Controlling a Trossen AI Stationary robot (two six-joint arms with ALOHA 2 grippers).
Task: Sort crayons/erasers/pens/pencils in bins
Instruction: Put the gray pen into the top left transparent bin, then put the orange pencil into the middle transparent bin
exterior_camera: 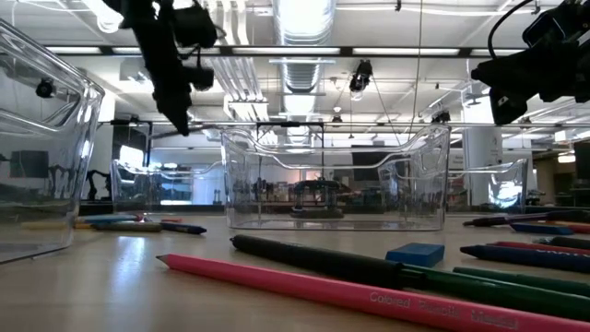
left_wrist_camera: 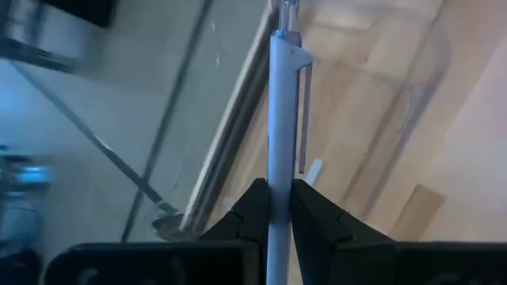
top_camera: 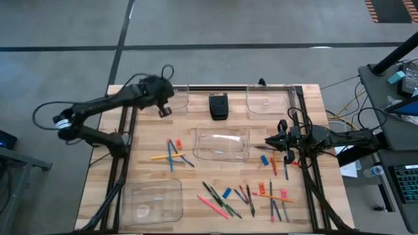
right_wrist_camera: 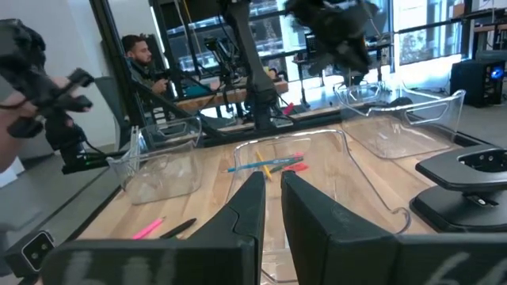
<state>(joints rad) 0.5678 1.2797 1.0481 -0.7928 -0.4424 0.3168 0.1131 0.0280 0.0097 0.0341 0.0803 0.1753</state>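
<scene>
My left gripper (top_camera: 163,109) hangs at the table's far left, over the far left bin (top_camera: 177,98), shut on a pale blue-grey pen (left_wrist_camera: 283,111) with a clip. My right gripper (top_camera: 271,139) waits shut and level at the table's right side, holding nothing. Loose pencils (top_camera: 171,155) lie left of the middle bin (top_camera: 222,143). More sticks (top_camera: 248,194) and a blue eraser (top_camera: 226,193) lie on the table near the front edge. Another blue eraser (top_camera: 264,159) lies below my right gripper. My left gripper pinches the pen's barrel (left_wrist_camera: 277,198) between its two fingers (left_wrist_camera: 255,212), on the stretch behind the clip (left_wrist_camera: 305,119). The clip end sticks out past the fingers. The pen is lifted clear of the table, over the inside of the far left bin.
A small black box (top_camera: 219,106) sits between the far left bin and the far right bin (top_camera: 268,101). A fourth bin (top_camera: 151,199) stands near the front left. A pink pencil (exterior_camera: 369,295) lies close to the front edge. A person (right_wrist_camera: 142,55) sits beyond the table.
</scene>
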